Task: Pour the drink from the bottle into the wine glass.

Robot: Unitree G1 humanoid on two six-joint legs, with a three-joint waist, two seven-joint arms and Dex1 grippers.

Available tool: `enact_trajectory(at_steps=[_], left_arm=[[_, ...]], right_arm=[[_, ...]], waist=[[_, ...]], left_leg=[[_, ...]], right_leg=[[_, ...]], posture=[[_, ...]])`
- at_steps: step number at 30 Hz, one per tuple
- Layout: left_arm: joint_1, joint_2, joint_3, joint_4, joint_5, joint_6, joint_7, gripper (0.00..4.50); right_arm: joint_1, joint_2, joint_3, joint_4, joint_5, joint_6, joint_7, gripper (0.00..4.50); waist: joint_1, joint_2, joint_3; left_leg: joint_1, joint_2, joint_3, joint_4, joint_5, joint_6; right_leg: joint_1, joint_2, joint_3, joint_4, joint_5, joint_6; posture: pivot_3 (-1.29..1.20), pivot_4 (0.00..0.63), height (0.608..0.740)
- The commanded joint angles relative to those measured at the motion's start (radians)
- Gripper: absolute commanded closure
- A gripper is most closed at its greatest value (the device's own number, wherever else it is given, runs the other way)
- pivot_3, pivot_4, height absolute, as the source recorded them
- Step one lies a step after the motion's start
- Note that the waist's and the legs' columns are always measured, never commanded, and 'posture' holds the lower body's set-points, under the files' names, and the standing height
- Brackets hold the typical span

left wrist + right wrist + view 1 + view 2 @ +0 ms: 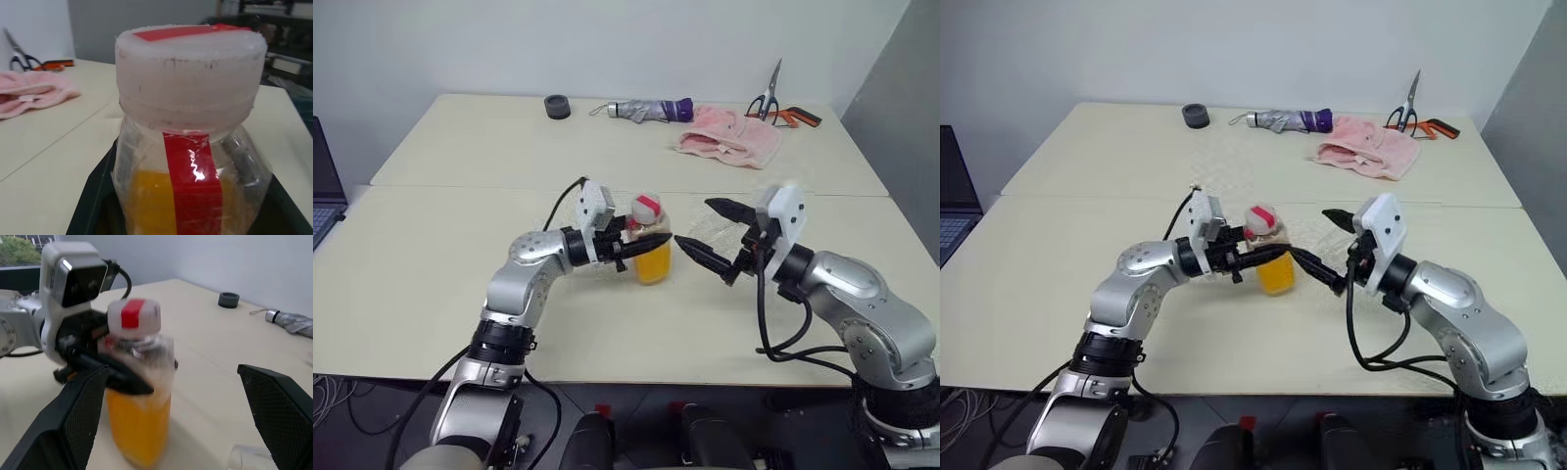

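Clear glossy plastic bottle (pixel 651 250); matt table (pixel 460 255); fuzzy pink cloth (pixel 729 137).

The bottle (pixel 651 245) is clear with a white cap (pixel 647 208) patched red and a red strip down its side; the drink (pixel 653 264) inside is orange-yellow. Both tools, left (pixel 625 245) and right (pixel 720 235), have black fingers. The desk (pixel 460 147) is pale cream. At upper right lie a pink cloth (pixel 731 137) and dark-handled scissors (pixel 778 103).

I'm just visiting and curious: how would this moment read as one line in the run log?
left hand: shut on bottle, upright, cap on | right hand: open beside bottle | drink: not yet poured
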Motion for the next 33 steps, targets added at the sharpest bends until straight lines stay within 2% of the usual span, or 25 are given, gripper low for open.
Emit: enact_trajectory(at_steps=[1,17,30,33], left_arm=[[-0.036,-0.008,-0.005,-0.012,-0.029,-0.018,-0.056,2.68],[-0.125,-0.004,-0.037,0.114,0.015,-0.082,-0.200,2.68],[-0.138,-0.014,-0.037,0.165,0.055,-0.152,-0.204,2.68],[-0.133,-0.014,-0.036,0.159,0.057,-0.152,-0.201,2.68]], right_arm=[[-0.039,0.022,-0.003,-0.046,0.021,0.022,-0.029,0.00],[-0.133,0.066,0.076,0.000,0.026,0.051,-0.003,0.00],[-0.160,0.123,0.129,0.069,-0.065,-0.003,0.006,0.00],[-0.167,0.128,0.137,0.083,-0.076,-0.010,0.016,0.64]], waist=[[0.000,0.000,0.000],[0.001,0.000,0.000],[0.001,0.000,0.000],[0.001,0.000,0.000]], left_leg=[[0.000,0.000,0.000,0.000,0.000,0.000],[-0.001,0.000,0.000,0.000,0.000,0.000],[-0.002,0.000,0.000,0.000,0.000,0.000],[-0.002,0.000,0.000,0.000,0.000,0.000]], right_leg=[[0.000,0.000,0.000,0.000,0.000,0.000],[-0.001,0.000,-0.001,0.000,0.000,0.000],[-0.001,0.000,0.000,0.000,0.000,0.000],[-0.001,0.000,0.000,0.000,0.000,0.000]], posture=[[0.00,0.150,0.740],[0.00,0.150,0.740],[0.00,0.150,0.740],[0.00,0.150,0.740]])
